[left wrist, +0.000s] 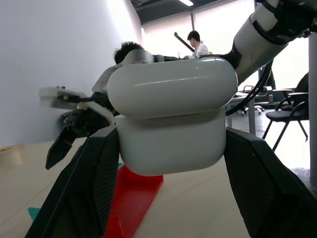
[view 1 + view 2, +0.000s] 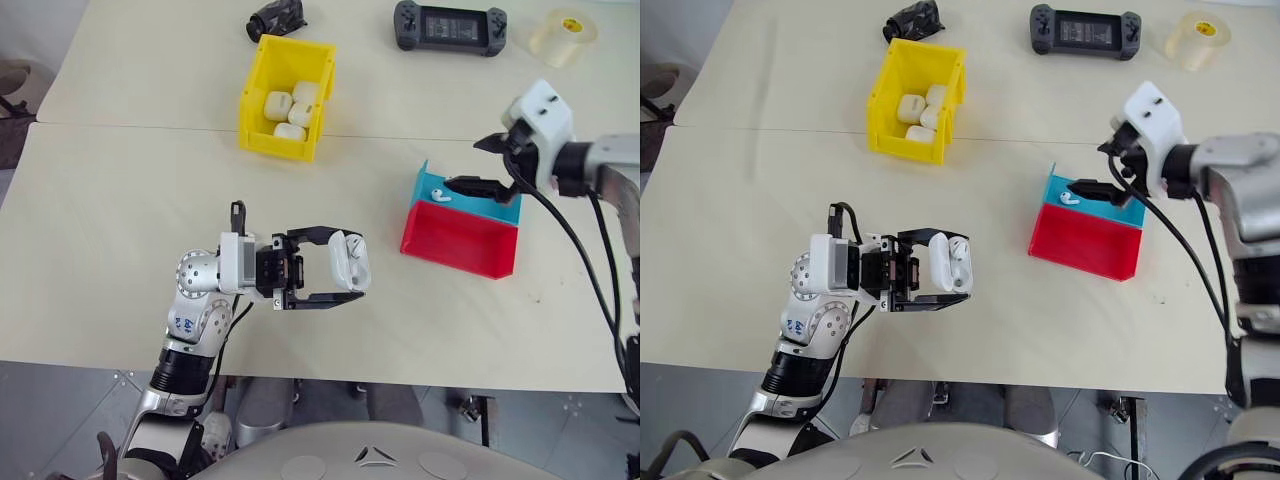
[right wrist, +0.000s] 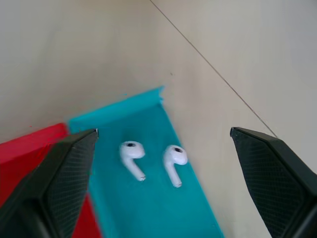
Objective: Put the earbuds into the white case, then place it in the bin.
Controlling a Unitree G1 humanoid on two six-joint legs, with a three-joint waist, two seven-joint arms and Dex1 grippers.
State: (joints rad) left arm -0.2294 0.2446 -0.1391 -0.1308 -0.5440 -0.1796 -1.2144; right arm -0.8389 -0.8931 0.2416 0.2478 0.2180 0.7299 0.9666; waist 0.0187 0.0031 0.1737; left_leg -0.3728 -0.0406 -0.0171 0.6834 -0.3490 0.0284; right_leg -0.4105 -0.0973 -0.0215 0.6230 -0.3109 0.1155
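The left gripper [image 2: 345,272] clamps the white case [image 2: 348,258] above the table, lid ajar — presented for loading; the right gripper [image 3: 163,163], fingers spread wide and empty, hangs over both earbuds [image 3: 151,161] in the blue tray [image 3: 148,208]; the yellow bin [image 2: 258,110] sits well apart.

no readable txt, labels or nos. anywhere; blue mark on left arm too blurry.
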